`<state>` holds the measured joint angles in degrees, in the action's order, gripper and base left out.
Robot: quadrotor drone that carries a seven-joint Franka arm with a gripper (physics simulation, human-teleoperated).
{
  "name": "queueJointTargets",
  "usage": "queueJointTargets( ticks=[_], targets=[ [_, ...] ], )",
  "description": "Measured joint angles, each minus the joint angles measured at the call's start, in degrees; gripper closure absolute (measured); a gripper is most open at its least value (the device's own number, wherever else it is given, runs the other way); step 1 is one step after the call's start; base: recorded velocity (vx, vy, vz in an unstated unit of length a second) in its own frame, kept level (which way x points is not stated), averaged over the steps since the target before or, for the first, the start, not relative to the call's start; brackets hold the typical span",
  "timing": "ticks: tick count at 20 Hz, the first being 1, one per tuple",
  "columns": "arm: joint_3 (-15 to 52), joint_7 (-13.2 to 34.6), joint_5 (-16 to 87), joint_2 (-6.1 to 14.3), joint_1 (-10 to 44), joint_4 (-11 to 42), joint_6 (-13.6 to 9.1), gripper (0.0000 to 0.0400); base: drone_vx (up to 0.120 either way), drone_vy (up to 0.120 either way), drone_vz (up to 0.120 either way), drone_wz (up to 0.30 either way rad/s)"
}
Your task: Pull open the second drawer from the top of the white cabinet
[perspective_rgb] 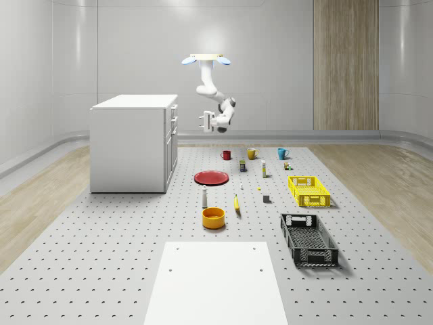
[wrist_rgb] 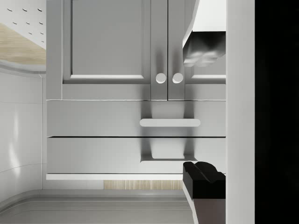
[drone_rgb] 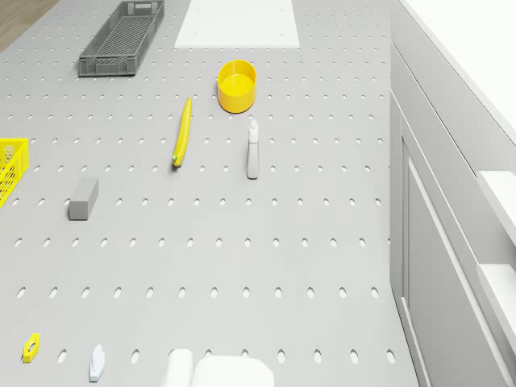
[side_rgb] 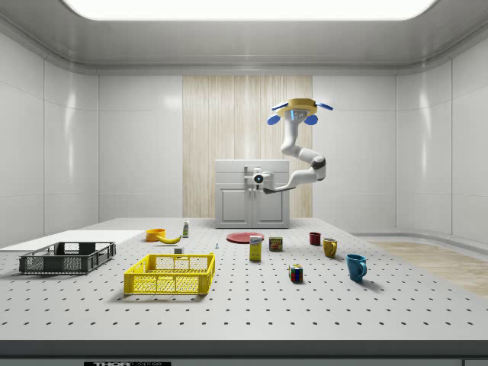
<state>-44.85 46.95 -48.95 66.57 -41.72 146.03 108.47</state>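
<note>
**A:** Where is the drone (perspective_rgb: 206,59)?

**B:** It hovers in the air just off the front of the white cabinet (perspective_rgb: 130,143), higher than the cabinet's top. The arm (perspective_rgb: 208,89) hangs down from it and bends toward the drawer fronts.

**A:** And the cabinet itself?

**B:** It stands on the perforated floor platform (perspective_rgb: 101,257), near the platform's far edge and toward the whole-scene view's left. Its drawers face the row of small objects.

**A:** The gripper?

**B:** The gripper (perspective_rgb: 202,121) sits level with the upper drawers, close to the cabinet front but apart from it in the whole-scene view. In the wrist view the fingers (wrist_rgb: 204,179) stand spread, one pale and one dark, with nothing between them.

**A:** Can you see the second drawer?

**B:** Yes, in the wrist view the second drawer (wrist_rgb: 93,118) carries a bar handle (wrist_rgb: 170,122), and it lies flush with the cabinet face, shut. The camera shows the cabinet upside down, so the drawers appear beneath the two doors with round knobs (wrist_rgb: 160,78).

**A:** What else lies on the platform?

**B:** A red plate (perspective_rgb: 212,177), a yellow bowl (perspective_rgb: 213,217), a banana (perspective_rgb: 237,203), a yellow crate (perspective_rgb: 309,191) and a black crate (perspective_rgb: 308,239), all well apart from the cabinet front.
</note>
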Motion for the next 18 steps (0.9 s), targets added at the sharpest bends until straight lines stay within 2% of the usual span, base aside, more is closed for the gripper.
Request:
queueJointTargets(
  ticks=[10, 18],
  targets=[
    [5.04, -1.94, -5.45, -1.41, -2.21, 2.77, 6.07, 0.0100, 0.000, 0.000, 0.000, 0.000],
    [9.46, -4.23, -11.03, -3.62, -4.64, 4.10, 11.07, 0.0100, 0.000, 0.000, 0.000, 0.000]
  ],
)
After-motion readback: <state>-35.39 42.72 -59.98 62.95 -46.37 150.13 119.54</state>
